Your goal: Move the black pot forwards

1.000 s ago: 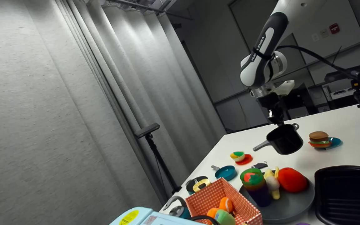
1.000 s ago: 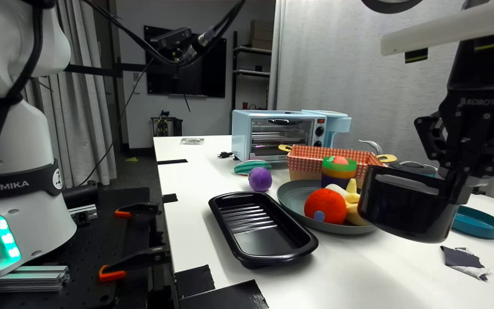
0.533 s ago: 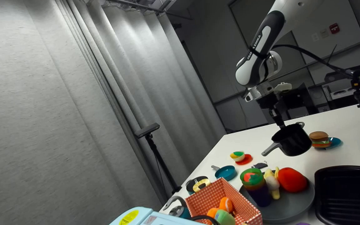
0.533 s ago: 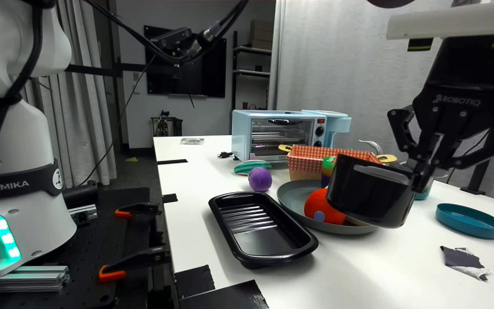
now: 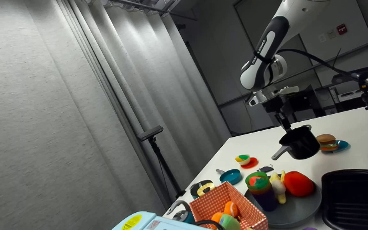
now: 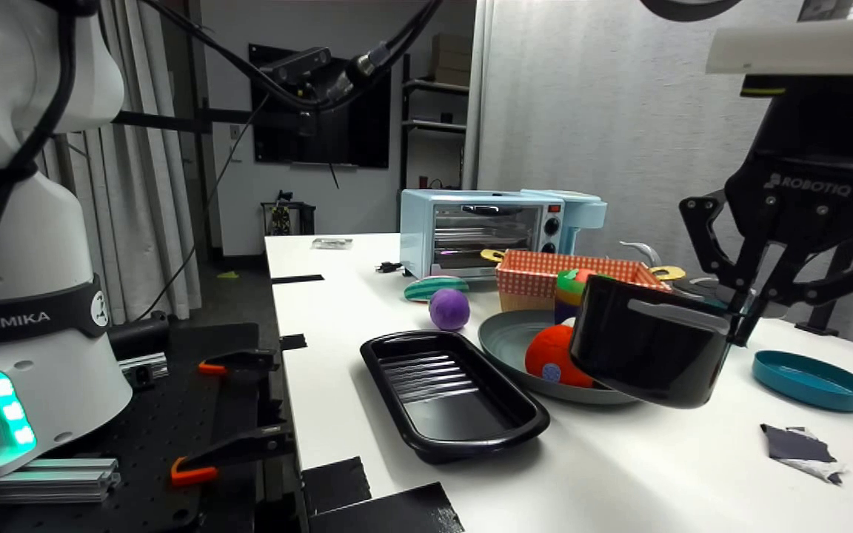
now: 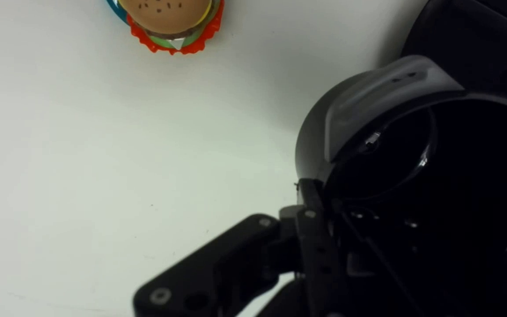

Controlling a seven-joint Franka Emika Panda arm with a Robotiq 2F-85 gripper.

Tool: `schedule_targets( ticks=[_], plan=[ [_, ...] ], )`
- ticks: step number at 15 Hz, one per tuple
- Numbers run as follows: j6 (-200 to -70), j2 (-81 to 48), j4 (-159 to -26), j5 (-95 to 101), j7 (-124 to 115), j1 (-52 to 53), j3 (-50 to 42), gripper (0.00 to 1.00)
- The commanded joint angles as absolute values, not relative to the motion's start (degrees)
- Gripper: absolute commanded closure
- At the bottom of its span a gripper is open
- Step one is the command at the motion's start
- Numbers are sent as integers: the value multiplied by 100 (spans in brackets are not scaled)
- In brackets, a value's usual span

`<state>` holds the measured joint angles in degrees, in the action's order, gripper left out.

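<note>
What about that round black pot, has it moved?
Yes. In an exterior view, the round black pot shifted right, toward the brown-bunned toy burger, now hiding its left edge.

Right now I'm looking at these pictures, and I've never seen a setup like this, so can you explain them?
The white and black machine is a robot arm. Two views watch it from outside; the close-up is taken from its wrist, looking past the jaws. Those jaws are closed on the edge of a black pot, holding it slightly tilted above a white table. Among the things on the table are a toy burger, a black ridged tray, a gray plate with colorful toys on it, a red checked basket and a light blue toaster oven.
</note>
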<state>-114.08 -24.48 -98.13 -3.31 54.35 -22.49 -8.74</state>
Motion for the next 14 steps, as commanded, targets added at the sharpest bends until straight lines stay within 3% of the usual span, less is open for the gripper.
schedule_targets(
  ticks=[1,10,11,12,14],
  plan=[
    [-11762,-2602,-9722,-509,5387,-2340,-869,99],
    [-13384,-2845,-10306,-813,4774,-2453,-763,99],
    [-13443,-2858,-10369,-842,4726,-2453,-755,69],
    [-13489,-2869,-10420,-829,4664,-2440,-760,68],
    [-13549,-2854,-10500,-864,4585,-2445,-726,54]
  ],
)
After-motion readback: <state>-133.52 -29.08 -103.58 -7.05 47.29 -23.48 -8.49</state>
